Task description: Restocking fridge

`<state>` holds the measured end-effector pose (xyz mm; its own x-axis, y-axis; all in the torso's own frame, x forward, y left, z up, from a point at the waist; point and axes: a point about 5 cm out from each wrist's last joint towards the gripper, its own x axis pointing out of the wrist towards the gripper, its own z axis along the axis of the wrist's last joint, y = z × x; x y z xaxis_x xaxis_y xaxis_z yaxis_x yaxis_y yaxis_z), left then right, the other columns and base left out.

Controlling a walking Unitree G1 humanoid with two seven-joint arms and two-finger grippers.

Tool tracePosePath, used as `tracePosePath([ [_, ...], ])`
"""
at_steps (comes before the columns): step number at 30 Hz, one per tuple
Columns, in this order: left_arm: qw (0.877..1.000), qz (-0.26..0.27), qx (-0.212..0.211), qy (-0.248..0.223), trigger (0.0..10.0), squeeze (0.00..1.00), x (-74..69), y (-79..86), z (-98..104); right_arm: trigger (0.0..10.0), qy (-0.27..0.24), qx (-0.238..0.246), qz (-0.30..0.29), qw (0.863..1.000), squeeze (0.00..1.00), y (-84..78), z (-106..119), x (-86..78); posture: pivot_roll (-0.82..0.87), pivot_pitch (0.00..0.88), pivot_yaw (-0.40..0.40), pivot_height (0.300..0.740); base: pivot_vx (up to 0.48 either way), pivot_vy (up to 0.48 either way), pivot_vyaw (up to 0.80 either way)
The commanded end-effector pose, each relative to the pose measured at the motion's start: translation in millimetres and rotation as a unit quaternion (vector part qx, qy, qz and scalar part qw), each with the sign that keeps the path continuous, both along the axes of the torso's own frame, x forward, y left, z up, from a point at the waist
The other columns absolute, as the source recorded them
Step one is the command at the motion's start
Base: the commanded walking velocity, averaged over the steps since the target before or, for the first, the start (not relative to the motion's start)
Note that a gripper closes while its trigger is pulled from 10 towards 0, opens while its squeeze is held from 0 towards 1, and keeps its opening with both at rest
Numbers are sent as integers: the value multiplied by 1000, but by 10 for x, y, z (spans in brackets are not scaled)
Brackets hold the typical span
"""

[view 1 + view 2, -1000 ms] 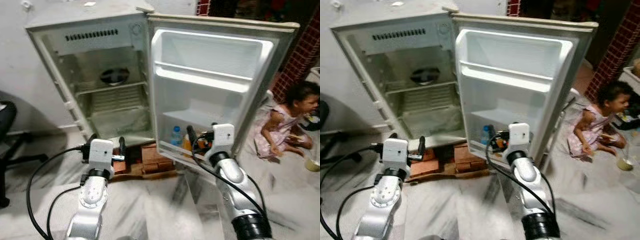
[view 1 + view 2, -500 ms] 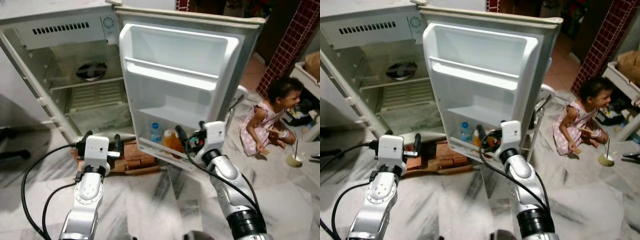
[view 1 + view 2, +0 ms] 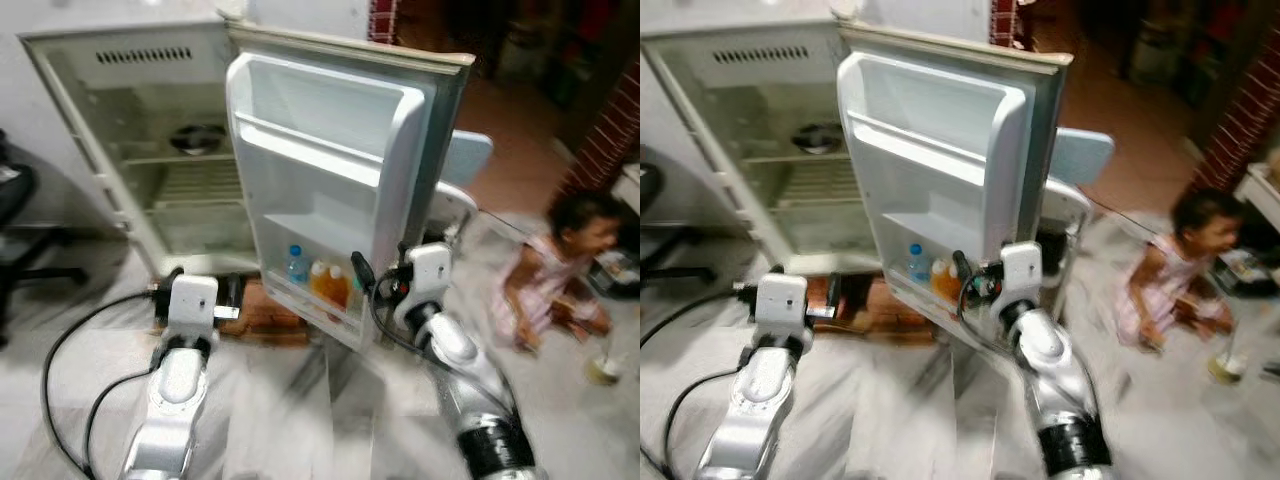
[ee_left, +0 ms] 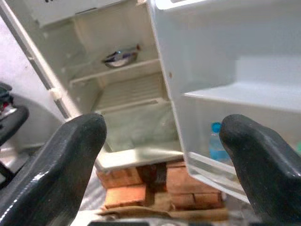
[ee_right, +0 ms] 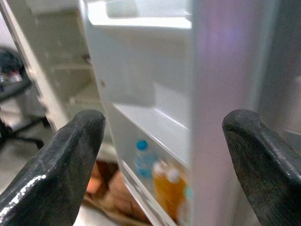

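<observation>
Right wrist view: right gripper (image 5: pixel 160 155) jaws wide, empty, fridge door (image 5: pixel 221 94) edge between them; blurred, probably from the arm moving.

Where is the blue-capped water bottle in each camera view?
Left eye: water bottle in the door's bottom rack, left of the orange bottles.
Right eye: same rack.
Left wrist: beside the far-side finger.
Right wrist: low centre.
Shared landmark: the orange bottles.

White fridge (image 3: pixel 150 150) open, bottles (image 3: pixel 318 280) apparently in door
</observation>
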<state>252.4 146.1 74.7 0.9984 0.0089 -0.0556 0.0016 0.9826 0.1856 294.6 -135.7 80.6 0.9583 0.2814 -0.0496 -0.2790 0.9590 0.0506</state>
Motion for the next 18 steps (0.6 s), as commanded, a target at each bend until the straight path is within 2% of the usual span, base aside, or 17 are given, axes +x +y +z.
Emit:
tracePosePath([
  [1, 1000, 12, 10, -12, 10000, 0, 19, 83, 61, 10000, -12, 4, -3, 1000, 0, 39, 58, 25, -64, 6, 65, 740, 0, 0, 506],
  [9, 1000, 17, -16, -11, 10000, 0, 3, 84, 54, 10000, -16, 1, -42, 999, 0, -20, 47, 46, -64, 6, 65, 740, 0, 0, 0],
  [15, 1000, 8, -16, -15, 10000, 0, 13, 80, 72, 10000, -28, -1, -59, 998, 0, -82, 94, 72, -63, 5, 66, 740, 0, 0, 0],
  [18, 1000, 6, -16, -14, 10000, 0, 14, 83, 74, 10000, -32, -5, -66, 997, 0, -97, 107, 79, -63, 5, 66, 740, 285, 0, 0],
])
